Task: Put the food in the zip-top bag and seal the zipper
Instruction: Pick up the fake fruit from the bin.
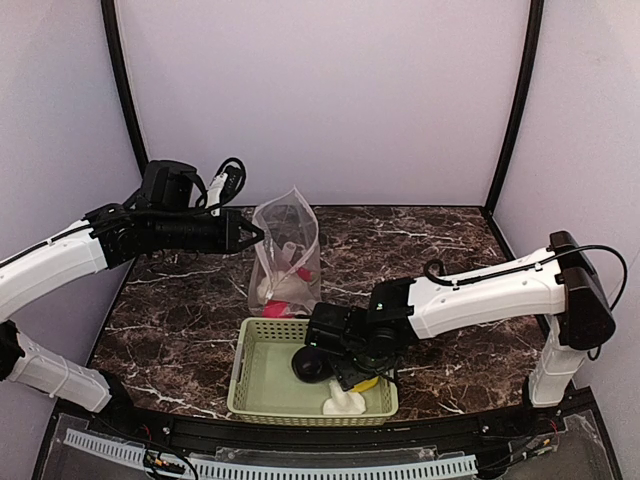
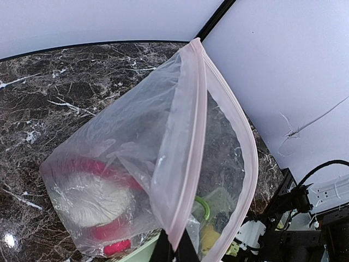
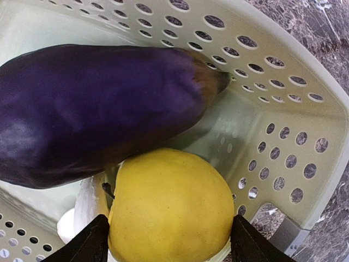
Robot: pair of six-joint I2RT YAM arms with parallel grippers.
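Observation:
The clear zip-top bag [image 1: 285,250] stands upright behind the basket, mouth open. My left gripper [image 1: 252,235] is shut on its pinkish zipper strip [image 2: 192,142], pinched at the bottom of the left wrist view [image 2: 174,252]. Red pieces [image 2: 103,169] and a white piece [image 2: 87,199] lie inside the bag. My right gripper [image 1: 360,375] reaches into the pale green basket [image 1: 258,385]; its fingers [image 3: 87,245] are closing in on both sides of the yellow pepper [image 3: 172,210]. The purple eggplant [image 3: 103,109] lies just beyond the pepper, touching it. A white food [image 1: 345,403] sits at the basket's front.
The basket wall [image 3: 283,136] curves close on the right of the pepper. Dark marble table [image 1: 180,310] spreads left and right of the basket. Purple walls and black corner posts [image 1: 125,90] enclose the back.

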